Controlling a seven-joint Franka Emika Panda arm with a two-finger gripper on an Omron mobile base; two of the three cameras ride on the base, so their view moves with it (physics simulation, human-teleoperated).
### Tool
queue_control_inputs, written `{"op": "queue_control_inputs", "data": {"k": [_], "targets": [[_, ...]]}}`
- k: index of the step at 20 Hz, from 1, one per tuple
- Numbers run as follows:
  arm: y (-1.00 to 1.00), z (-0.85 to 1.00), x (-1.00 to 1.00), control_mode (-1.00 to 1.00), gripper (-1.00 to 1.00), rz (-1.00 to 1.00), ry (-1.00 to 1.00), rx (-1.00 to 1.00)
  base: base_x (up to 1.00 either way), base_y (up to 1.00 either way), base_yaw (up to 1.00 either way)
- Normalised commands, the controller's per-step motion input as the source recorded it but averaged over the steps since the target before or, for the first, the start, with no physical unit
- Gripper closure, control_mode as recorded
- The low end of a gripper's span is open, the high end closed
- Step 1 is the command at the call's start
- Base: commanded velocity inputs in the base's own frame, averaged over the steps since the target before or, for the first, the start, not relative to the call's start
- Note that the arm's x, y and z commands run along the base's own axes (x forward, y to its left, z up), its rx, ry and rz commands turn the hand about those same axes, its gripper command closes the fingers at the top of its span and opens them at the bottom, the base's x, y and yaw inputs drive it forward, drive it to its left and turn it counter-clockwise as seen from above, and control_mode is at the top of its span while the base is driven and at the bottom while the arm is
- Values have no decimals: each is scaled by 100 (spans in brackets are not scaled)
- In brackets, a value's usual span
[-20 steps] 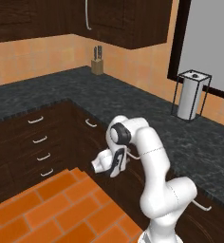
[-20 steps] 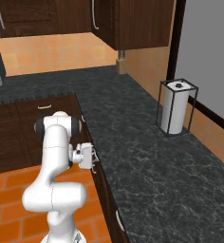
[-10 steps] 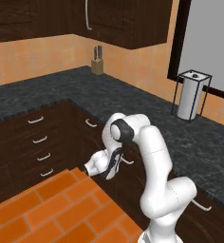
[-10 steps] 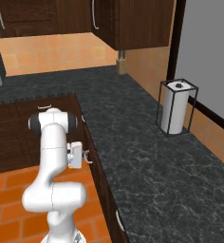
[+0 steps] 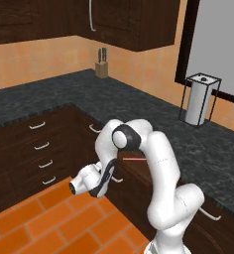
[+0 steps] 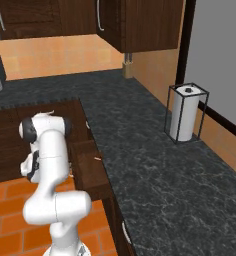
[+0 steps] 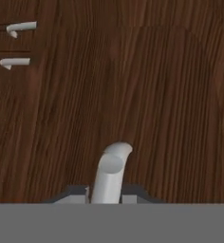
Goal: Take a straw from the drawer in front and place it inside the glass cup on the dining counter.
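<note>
Nearest to you, in the hand view, the gripper point(image 7: 108, 192) is closed together on the drawer handle point(image 7: 110, 172), a pale grey bar that rises between the dark tips against the dark wood drawer front point(image 7: 147, 95); two more handles point(image 7: 19, 29) sit on neighbouring drawers at upper left of that view.

In the left base view you see the gripper point(image 5: 110, 177) low beside the cabinet run, the white hand angled down over the orange brick floor point(image 5: 49, 218); the drawer point(image 5: 139, 166) stands pulled out a little from under the black speckled counter point(image 5: 208, 149); the straw point(image 5: 134, 159) lies flat inside it, a thin red-pink line just behind the arm's elbow, touching nothing else you can make out.

In the right base view the open drawer point(image 6: 87, 165) shows as a dark wood box projecting toward the arm; a small pale fleck near its counter-side edge is too small to identify.

Further back, a paper towel roll in a wire holder point(image 5: 200, 99) stands on the counter near the window; a knife block point(image 5: 102, 67) sits in the far corner under the dark wall cabinets point(image 5: 134, 22); a stack of four drawers point(image 5: 39, 154) fills the left cabinet run.
</note>
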Motion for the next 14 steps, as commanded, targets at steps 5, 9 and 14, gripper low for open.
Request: {"op": "queue_control_inputs", "data": {"k": [5, 9, 14], "targets": [[100, 17, -42, -100, 100, 11, 18, 6, 0, 0, 0], [100, 16, -43, -100, -100, 12, 16, 8, 0, 0, 0], [56, 40, -31, -100, -100, 6, 21, 21, 0, 0, 0]]}}
